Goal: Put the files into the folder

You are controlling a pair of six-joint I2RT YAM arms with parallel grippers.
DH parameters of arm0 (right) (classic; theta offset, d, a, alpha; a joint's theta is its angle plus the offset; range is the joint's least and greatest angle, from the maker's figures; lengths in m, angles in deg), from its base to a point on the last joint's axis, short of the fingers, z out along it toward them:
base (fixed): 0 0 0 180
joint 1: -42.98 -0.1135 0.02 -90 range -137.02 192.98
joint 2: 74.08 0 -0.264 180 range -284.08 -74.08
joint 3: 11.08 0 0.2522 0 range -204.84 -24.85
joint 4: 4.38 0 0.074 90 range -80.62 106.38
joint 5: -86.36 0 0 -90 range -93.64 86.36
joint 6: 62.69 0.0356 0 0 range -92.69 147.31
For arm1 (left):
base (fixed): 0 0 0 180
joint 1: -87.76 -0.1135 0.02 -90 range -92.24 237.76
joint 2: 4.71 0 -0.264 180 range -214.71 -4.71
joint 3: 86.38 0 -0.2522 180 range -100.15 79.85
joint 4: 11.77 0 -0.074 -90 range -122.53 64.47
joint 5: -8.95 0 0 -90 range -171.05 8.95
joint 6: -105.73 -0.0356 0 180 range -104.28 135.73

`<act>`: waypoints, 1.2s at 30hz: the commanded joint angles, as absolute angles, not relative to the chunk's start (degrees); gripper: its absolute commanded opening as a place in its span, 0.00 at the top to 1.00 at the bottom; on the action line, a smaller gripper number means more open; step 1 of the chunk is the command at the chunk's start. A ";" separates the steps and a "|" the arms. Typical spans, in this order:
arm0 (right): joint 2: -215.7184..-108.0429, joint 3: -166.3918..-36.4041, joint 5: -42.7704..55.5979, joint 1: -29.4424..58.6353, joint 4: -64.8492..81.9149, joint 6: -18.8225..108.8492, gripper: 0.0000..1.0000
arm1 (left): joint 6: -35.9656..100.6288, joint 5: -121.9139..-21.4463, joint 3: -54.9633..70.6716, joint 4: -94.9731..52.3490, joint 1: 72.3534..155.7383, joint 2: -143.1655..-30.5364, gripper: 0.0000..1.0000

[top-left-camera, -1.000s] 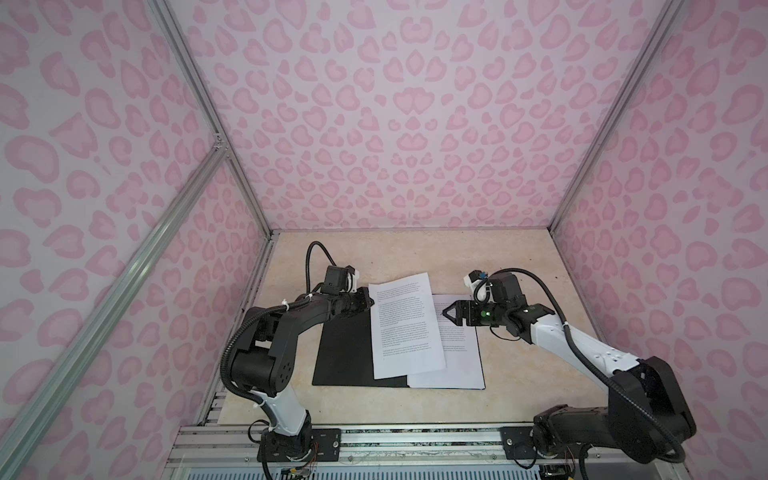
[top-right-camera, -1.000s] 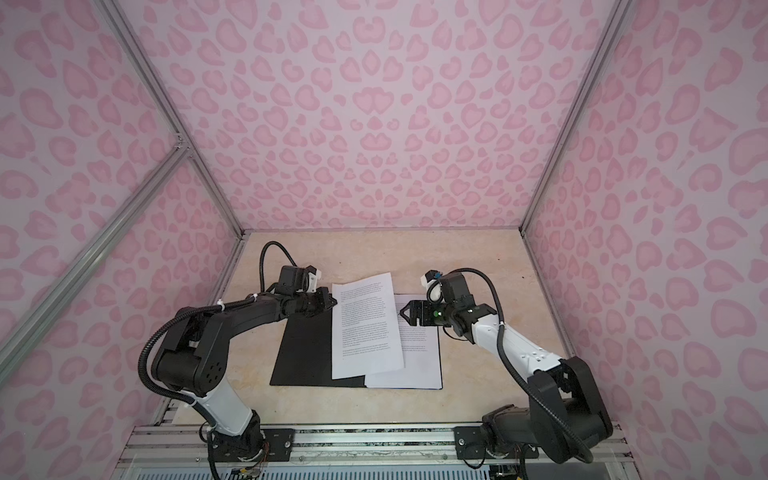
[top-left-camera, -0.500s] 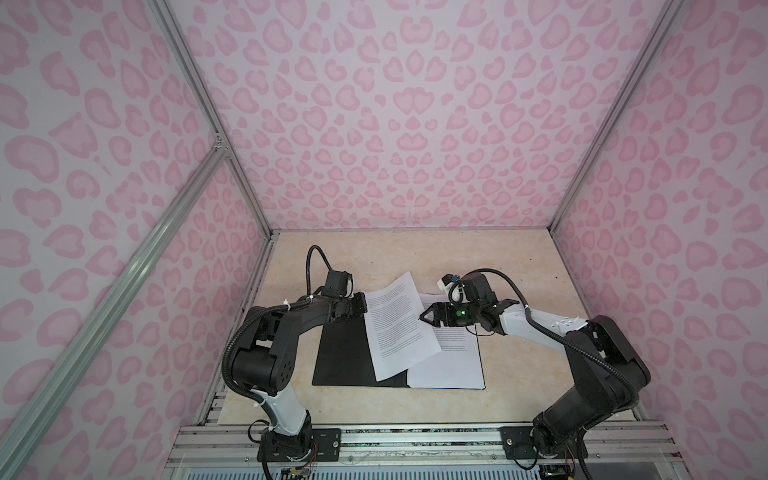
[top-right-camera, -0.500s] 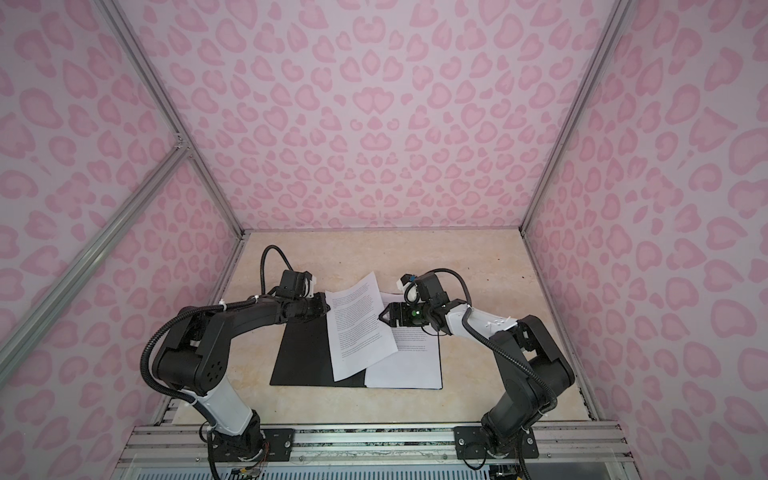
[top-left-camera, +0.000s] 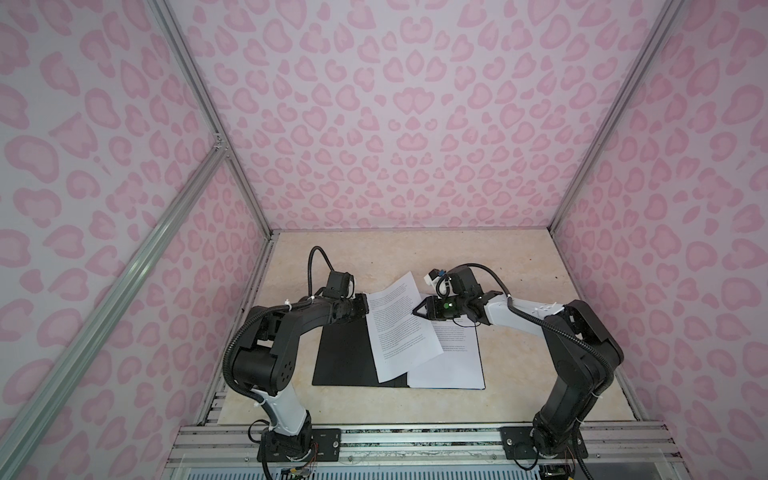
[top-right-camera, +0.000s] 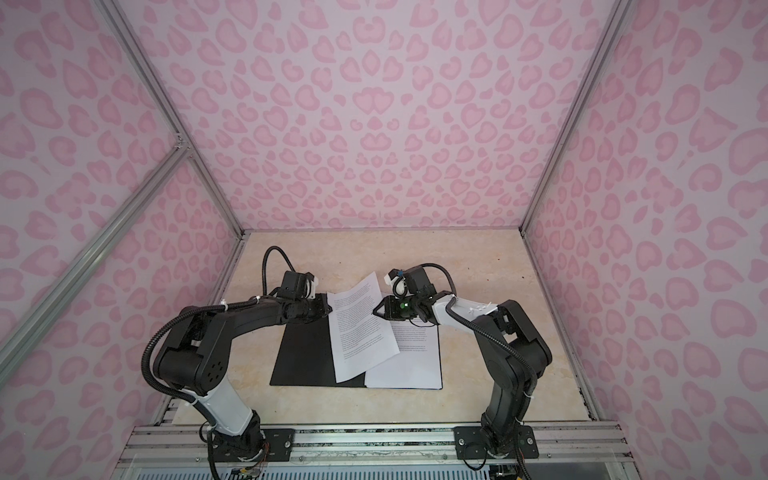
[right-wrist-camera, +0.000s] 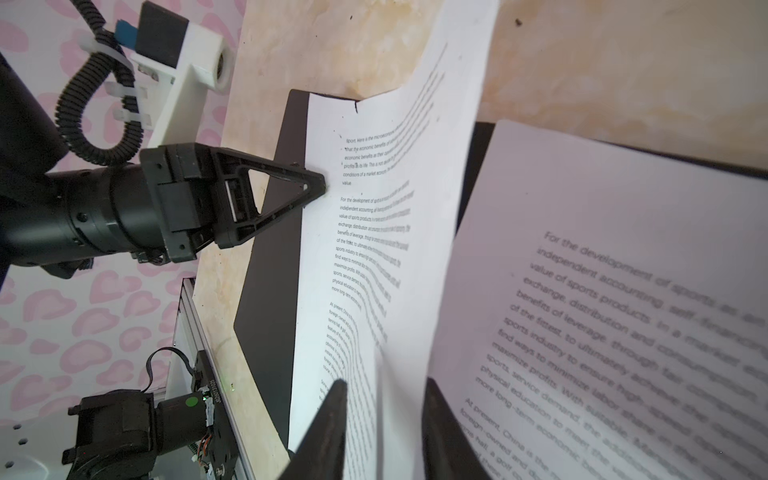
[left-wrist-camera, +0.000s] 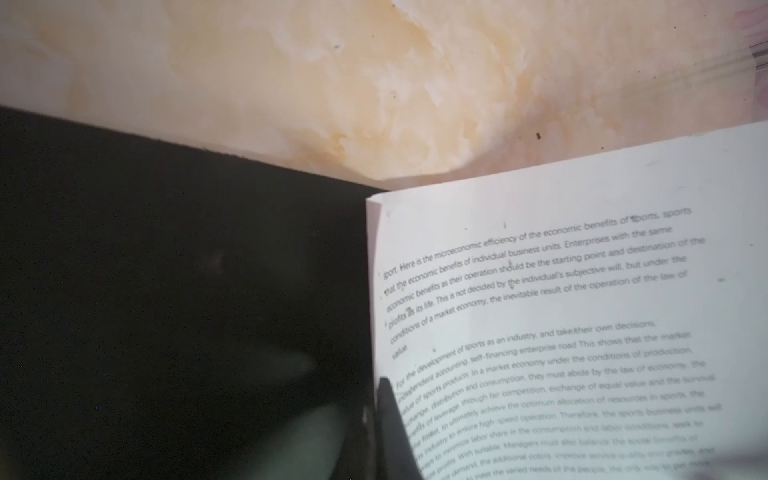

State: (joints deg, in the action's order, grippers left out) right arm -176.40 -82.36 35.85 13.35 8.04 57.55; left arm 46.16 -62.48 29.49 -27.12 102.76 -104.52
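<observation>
Both top views: bright, even, diffuse light; pink heart-patterned walls (top-left-camera: 395,104) flat-lit. Only soft shadows on the beige marbled tabletop (top-left-camera: 415,257) under the arms (top-left-camera: 291,320). The matte black flat folder (top-left-camera: 343,357) reads as featureless black. Wide-angle stretch toward frame edges. Left wrist view: dim, warm, soft overall; text on the curved white printed paper sheet (left-wrist-camera: 582,291) legible mid-frame, smearing toward one corner, streaks in another. Right wrist view: brighter; curved sheet sharp, text on the flat-lying white printed paper sheet (right-wrist-camera: 623,291) blurred up close, right gripper (right-wrist-camera: 386,386) fingertips (right-wrist-camera: 332,419) out of focus.
</observation>
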 commanded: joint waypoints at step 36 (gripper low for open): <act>-149.51 -55.21 26.47 30.87 13.39 56.72 1.00 | 43.41 -67.39 47.76 -13.12 121.59 -60.58 0.03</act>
